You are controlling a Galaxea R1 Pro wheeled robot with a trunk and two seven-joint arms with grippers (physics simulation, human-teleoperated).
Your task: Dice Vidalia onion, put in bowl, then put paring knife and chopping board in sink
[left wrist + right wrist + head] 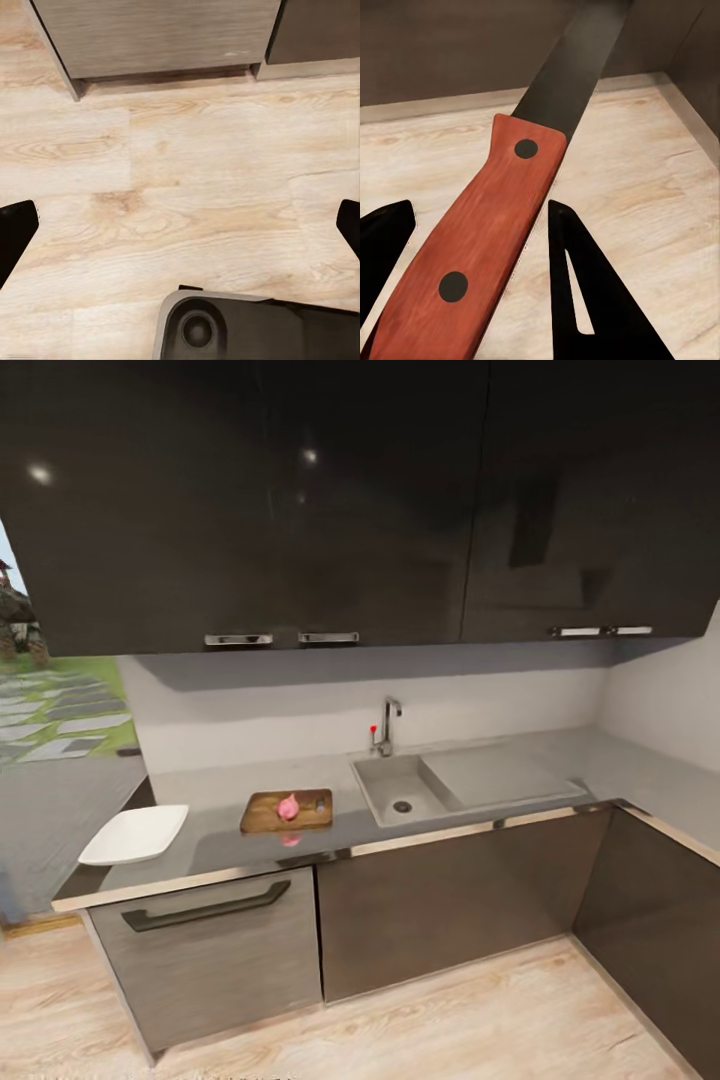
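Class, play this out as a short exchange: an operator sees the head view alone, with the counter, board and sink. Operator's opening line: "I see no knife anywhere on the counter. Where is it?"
Observer: The paring knife lies between the fingers of the right gripper, its reddish handle between them, its dark blade pointing out over the wooden floor.
Operator: Is the left gripper carrying anything?
Observer: No. The left gripper is open with nothing between its fingers.
Operator: Where is that hand pointing?
Observer: Down at the floor, with the foot of a grey cabinet ahead of it.
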